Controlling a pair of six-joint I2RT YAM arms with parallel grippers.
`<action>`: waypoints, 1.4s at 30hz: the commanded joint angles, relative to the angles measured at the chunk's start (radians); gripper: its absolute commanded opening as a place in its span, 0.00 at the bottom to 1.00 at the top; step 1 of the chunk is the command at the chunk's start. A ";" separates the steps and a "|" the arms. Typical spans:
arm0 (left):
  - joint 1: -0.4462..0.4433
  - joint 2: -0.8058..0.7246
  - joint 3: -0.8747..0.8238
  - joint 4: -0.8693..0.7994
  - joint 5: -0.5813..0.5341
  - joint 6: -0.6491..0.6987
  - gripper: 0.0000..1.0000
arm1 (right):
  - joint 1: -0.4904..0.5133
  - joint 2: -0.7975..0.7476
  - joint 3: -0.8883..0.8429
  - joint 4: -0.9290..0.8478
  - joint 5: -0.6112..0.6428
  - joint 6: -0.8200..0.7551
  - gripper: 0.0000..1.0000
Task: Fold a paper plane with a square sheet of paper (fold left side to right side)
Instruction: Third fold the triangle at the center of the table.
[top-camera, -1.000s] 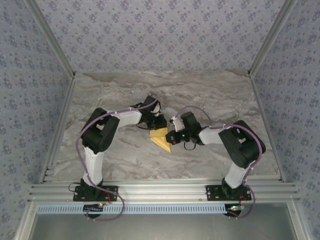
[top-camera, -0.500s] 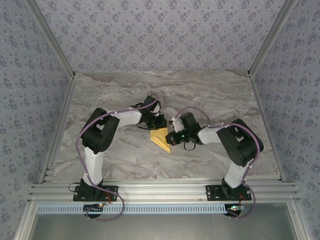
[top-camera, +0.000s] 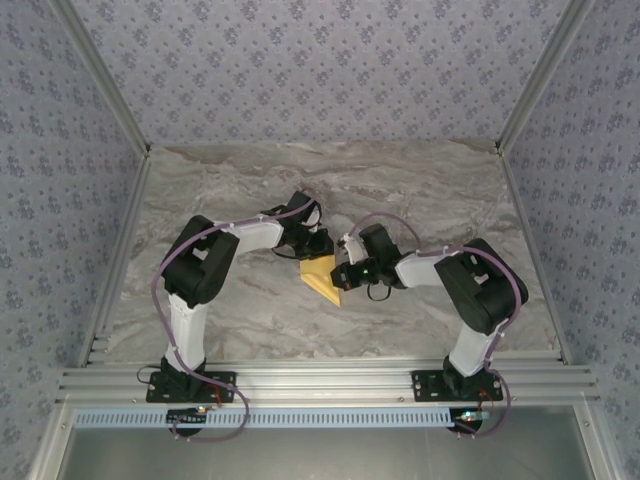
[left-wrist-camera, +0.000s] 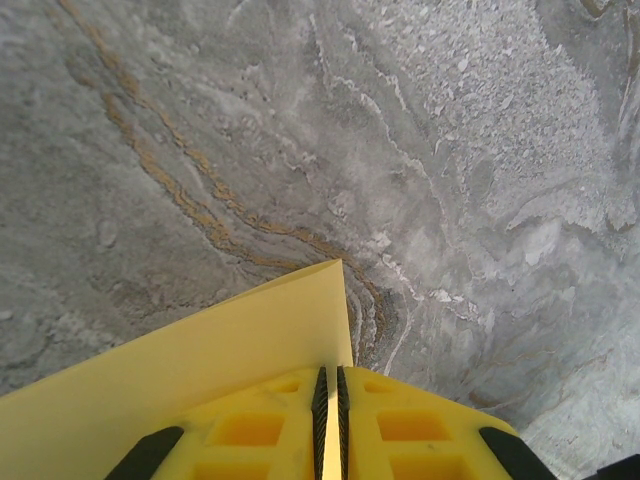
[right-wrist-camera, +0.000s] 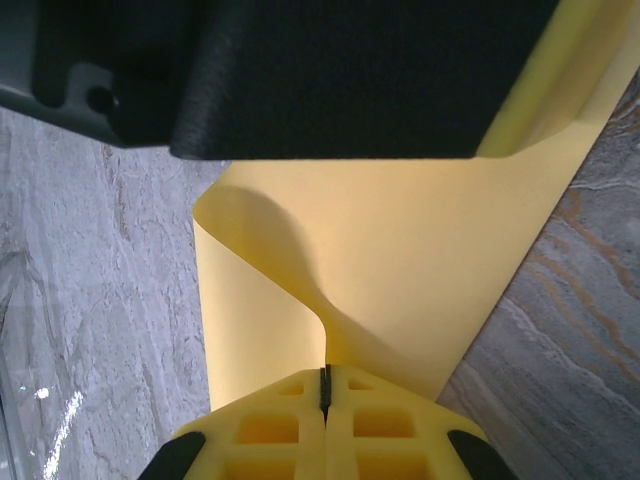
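Marble tabletop (top-camera: 250, 320) and floral wallpaper (top-camera: 320, 70) surround yellow paper (top-camera: 322, 278).

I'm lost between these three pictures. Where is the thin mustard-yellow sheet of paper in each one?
Top external: the thin mustard-yellow sheet of paper, mid-table between the left gripper and right gripper.
Left wrist: the sheet, bottom left, rising to a corner near centre.
Right wrist: the sheet, a curled band across the centre, top right to bottom.
Shared landmark: the grey marbled tabletop under it.
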 joint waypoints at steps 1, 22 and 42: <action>-0.010 0.024 0.015 -0.045 0.004 0.012 0.13 | 0.006 -0.026 0.020 -0.024 0.002 -0.002 0.00; -0.011 0.024 0.013 -0.042 0.008 0.013 0.13 | 0.018 0.041 0.034 -0.053 0.031 -0.012 0.00; 0.068 -0.241 0.042 -0.228 -0.058 0.100 0.38 | 0.020 0.042 -0.020 -0.102 0.070 -0.026 0.00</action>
